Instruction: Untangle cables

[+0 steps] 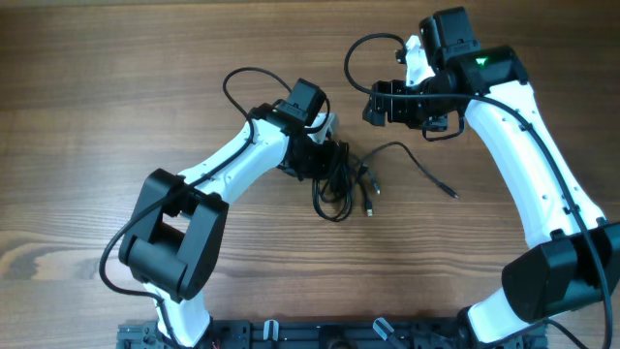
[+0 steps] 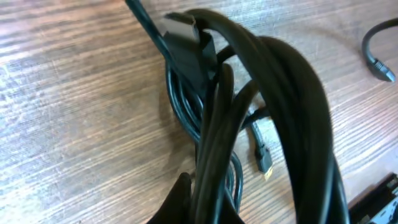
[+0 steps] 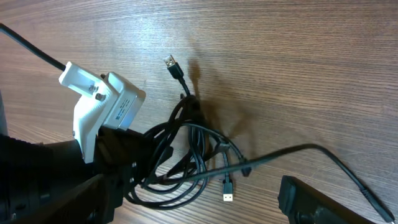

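Bunched cables (image 1: 336,191) largely hide the left gripper (image 1: 329,160).

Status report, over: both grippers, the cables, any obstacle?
Left gripper: jaws shut on cables, still tangled. Right gripper: open, empty, off the bundle. One loose end lies apart. No obstacle seen.

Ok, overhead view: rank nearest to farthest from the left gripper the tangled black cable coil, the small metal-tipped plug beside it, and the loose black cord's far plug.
1. Tangled black cable coil: at the left gripper.
2. Small metal-tipped plug: just past the coil.
3. Loose black cord's far plug: farthest, beyond both.
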`<act>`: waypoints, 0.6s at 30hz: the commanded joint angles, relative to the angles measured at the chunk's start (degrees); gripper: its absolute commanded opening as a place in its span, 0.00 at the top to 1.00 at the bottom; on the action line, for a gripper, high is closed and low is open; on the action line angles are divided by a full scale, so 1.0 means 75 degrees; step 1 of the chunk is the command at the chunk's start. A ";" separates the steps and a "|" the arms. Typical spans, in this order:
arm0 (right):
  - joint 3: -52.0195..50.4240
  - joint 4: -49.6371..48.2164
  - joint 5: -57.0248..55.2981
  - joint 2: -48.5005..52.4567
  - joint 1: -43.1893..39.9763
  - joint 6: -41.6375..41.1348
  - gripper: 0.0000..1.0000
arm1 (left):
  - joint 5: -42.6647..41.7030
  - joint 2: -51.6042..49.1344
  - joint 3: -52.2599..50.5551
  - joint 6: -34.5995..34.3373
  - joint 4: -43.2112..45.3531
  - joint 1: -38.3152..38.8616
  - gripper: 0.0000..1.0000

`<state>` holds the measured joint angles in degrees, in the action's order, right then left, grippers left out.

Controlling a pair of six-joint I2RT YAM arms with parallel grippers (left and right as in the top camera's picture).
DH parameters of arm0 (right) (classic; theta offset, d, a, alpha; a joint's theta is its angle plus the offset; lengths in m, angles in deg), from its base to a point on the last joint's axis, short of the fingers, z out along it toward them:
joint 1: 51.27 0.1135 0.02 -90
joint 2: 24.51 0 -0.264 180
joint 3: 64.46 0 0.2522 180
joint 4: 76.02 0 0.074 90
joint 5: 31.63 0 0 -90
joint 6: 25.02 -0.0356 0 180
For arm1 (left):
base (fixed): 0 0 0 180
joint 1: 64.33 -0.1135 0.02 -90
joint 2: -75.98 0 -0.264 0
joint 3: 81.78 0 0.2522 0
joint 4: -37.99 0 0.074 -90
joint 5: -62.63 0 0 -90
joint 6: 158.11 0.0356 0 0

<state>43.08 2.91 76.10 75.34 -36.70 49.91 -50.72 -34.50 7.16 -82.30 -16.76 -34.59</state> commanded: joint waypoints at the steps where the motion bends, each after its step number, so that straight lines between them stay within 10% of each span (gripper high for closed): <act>1: -0.0064 0.0003 -0.0099 0.0044 0.0006 0.0012 0.11 | 0.0294 0.0047 0.0137 0.0044 0.0172 -0.0009 0.96; 18: -0.0064 -0.0927 0.4007 0.0044 0.0178 0.1411 0.18 | 0.0294 0.3375 0.0181 -0.1160 -0.0119 -0.1075 0.96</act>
<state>43.04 -2.69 94.11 75.34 -35.61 56.57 -48.25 -9.84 7.49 -86.00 -16.70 -40.56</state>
